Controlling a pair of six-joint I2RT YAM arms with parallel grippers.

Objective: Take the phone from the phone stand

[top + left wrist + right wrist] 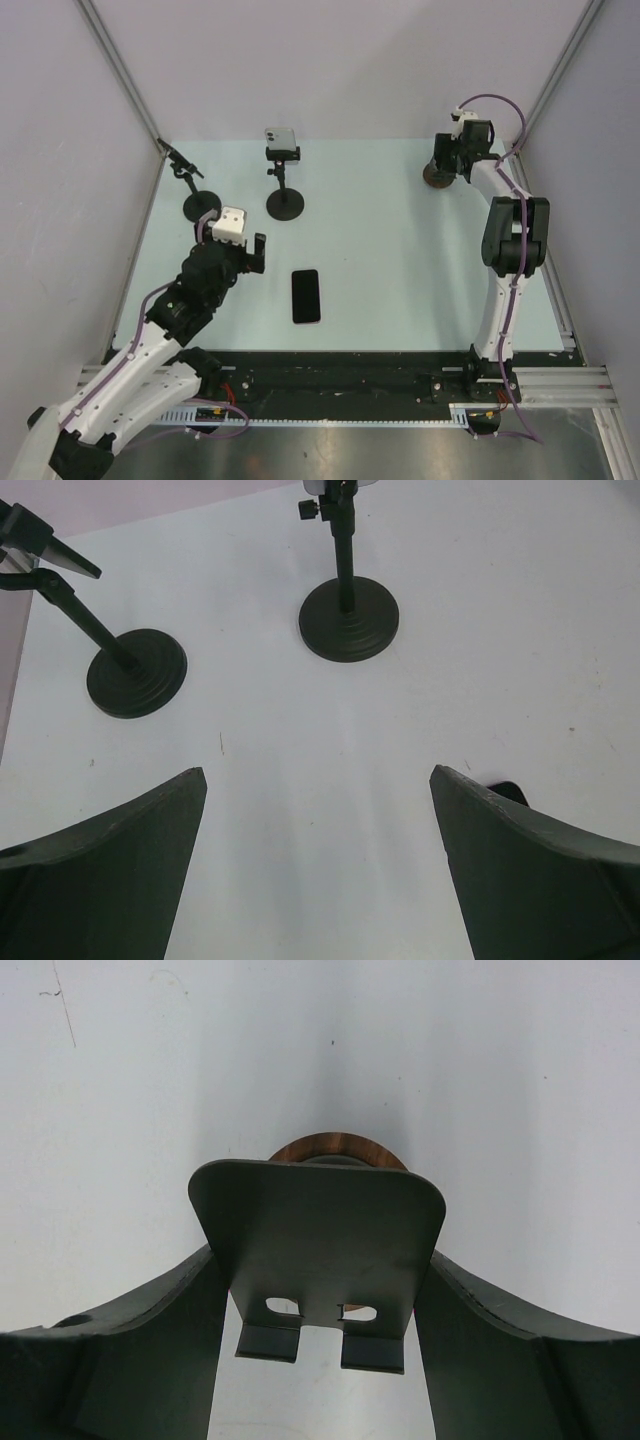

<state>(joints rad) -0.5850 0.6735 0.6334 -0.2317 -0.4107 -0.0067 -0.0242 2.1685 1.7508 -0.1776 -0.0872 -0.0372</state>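
Observation:
A black phone [306, 296] lies flat on the table, left of centre; its corner [508, 791] peeks past my left finger. My left gripper [245, 250] [318, 772] is open and empty, just left of the phone and high over the table. My right gripper [447, 165] [322, 1255] is at the far right back, its fingers closed against the sides of a dark plate phone stand [318, 1240] with two bottom hooks and a copper base [336, 1147]. That stand holds no phone.
Two black round-base stands are at the back left: an empty clamp stand [198, 205] [135, 672], and one [285, 203] [348, 618] carrying a silver phone-like device [281, 139] on top. Frame posts and walls close in both sides.

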